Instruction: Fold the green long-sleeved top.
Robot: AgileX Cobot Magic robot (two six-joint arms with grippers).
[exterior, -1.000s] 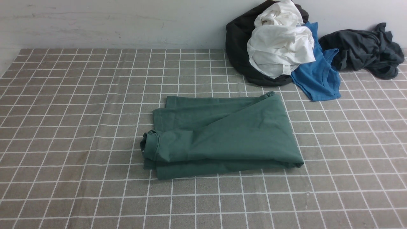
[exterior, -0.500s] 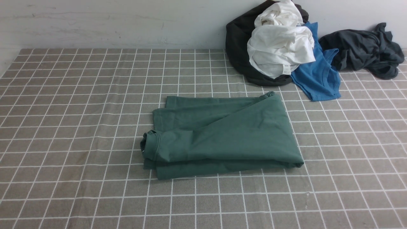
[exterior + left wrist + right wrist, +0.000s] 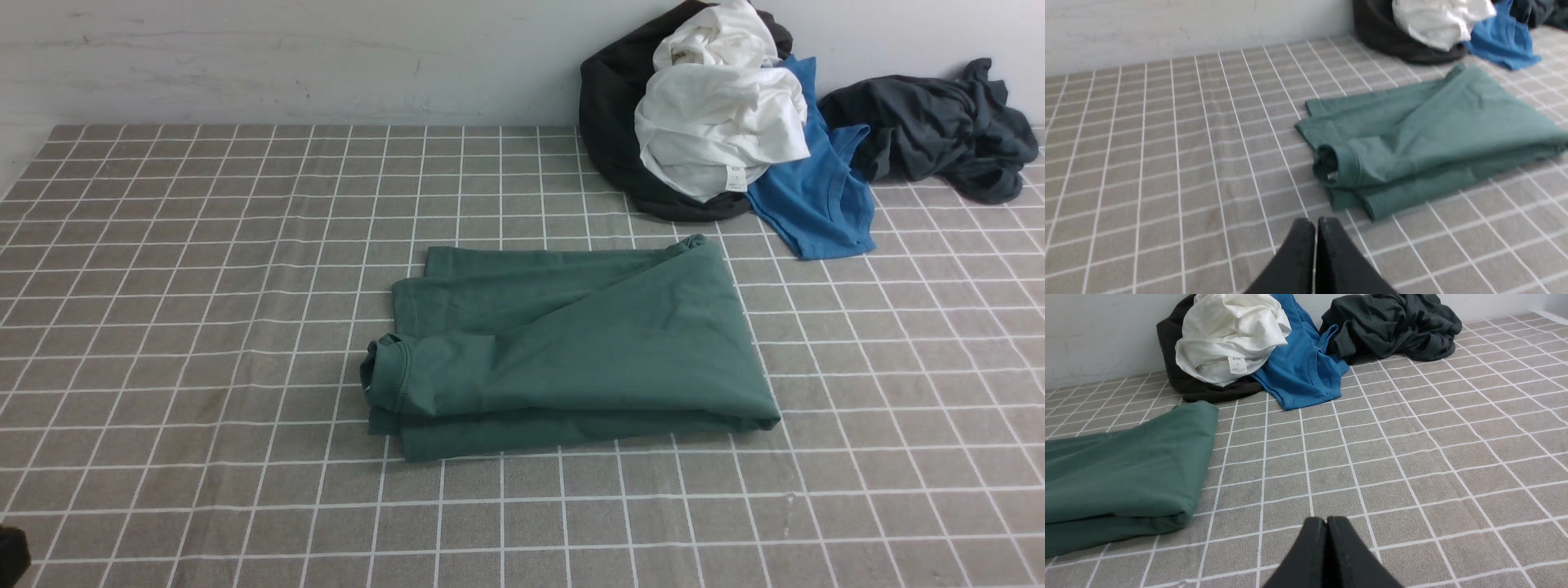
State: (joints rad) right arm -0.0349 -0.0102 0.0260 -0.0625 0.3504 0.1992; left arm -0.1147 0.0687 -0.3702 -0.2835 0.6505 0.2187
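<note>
Green long-sleeved top [image 3: 571,351] lies folded at the centre of the checked table [image 3: 204,286]. I read the left gripper [image 3: 1314,228] and right gripper [image 3: 1327,524] both closed, empty, clear of the garment

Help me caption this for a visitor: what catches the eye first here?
The green top lies folded in the middle of the checked cloth, one cuff poking out on the robot's left. A heap of clothes sits at the far right by the wall: a white garment over a black one, a blue tee and a dark grey garment. Both grippers are shut and away from the top.
</note>
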